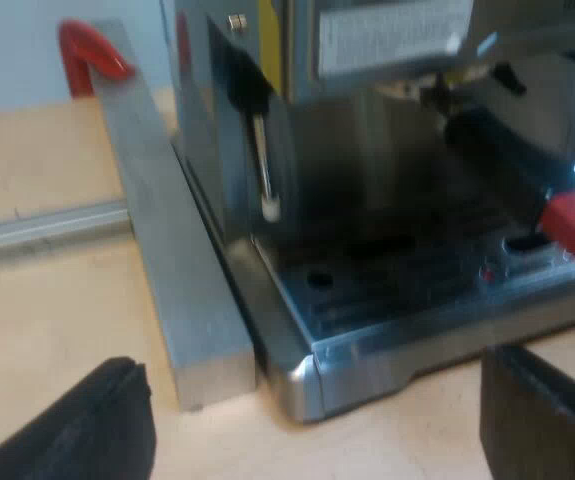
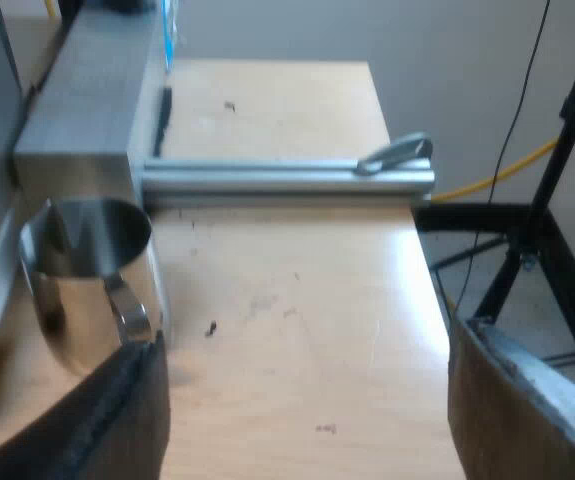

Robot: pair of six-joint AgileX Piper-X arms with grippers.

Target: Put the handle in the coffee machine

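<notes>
Handle (image 1: 502, 155), red end outward, juts from espresso machine's (image 1: 387, 290) front just ahead of left pincer (image 1: 312, 365), the nearer one; left and right pincer (image 2: 302, 350) both gape empty

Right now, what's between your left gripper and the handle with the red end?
In the left wrist view, a strip of bare table and the metal drip tray lie between my open left gripper and the handle.
</notes>
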